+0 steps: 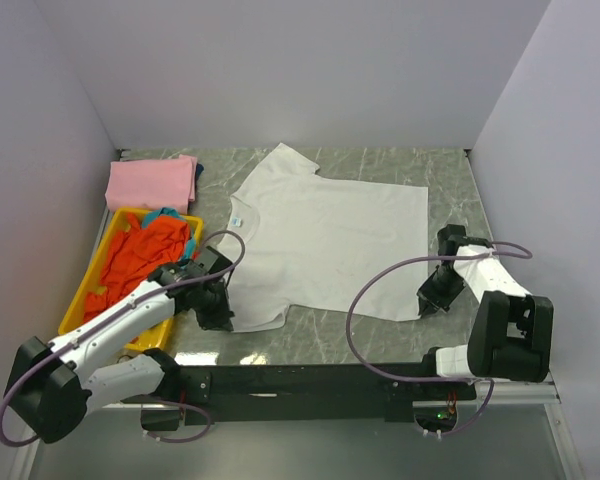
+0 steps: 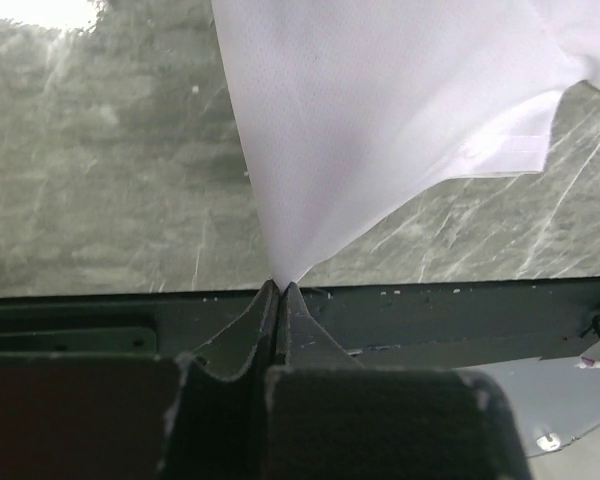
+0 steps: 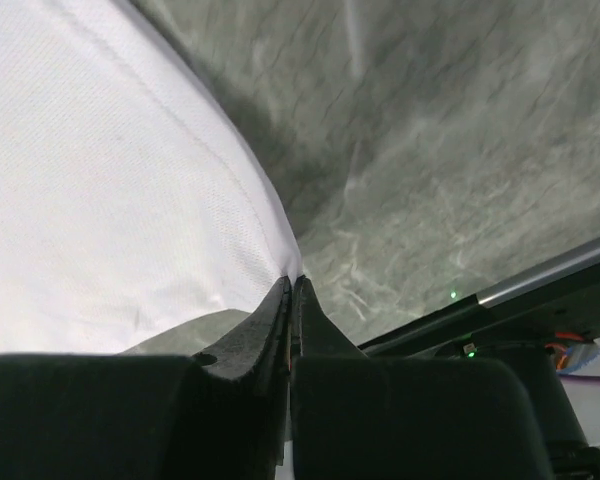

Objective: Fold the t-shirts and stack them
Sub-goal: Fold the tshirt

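The white t-shirt lies spread flat across the middle of the bench. Its collar points toward the left edge and its hem toward the right. One sleeve reaches the far edge and the other lies at the near side.

The left gripper is down by that near sleeve. Its fingers are pressed tight together on a pinch of the white cloth, which rises from the tips in a narrow peak and fans out over the grey marbled top. The right gripper sits at the shirt's near hem corner, toward the right edge of the bench. It is likewise clamped hard on a fold of the same cloth, right at the stitched border. Both arms are low, with the cloth between them resting on the bench.

In the far left corner a pink t-shirt lies folded into a neat rectangle. Just on its near side, along the left edge, stands a yellow tray. It holds a crumpled orange-red t-shirt, with a bit of a teal t-shirt showing at its far end.
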Motion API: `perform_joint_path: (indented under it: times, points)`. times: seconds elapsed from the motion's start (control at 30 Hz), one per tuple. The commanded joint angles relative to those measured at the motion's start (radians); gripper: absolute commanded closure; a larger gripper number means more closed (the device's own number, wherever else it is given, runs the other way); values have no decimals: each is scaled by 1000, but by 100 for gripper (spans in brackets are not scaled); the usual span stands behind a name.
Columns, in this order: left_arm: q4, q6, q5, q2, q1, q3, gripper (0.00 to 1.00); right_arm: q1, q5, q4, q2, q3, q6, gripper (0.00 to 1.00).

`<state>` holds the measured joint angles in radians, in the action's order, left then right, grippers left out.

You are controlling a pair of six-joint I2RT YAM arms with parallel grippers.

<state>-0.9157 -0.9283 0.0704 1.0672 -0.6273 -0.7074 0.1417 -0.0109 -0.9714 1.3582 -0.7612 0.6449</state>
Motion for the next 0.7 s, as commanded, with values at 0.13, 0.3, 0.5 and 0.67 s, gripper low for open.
perform_joint_path:
  times: [0.13, 0.3, 0.5, 0.67]
  points:
    - [-26, 6, -30, 31, 1, -131, 100, -31, 8, -44, -44, -43, 41, 100]
    - [-15, 158, -67, 256, 56, -335, 100, -31, 32, -30, -7, -99, 7, 100]
    - [35, 258, -50, 379, 159, -477, 100, -31, 17, -30, 39, -167, -28, 100]
    - [70, 336, -20, 490, 202, -608, 100, -31, 12, -26, 87, -243, -42, 100]
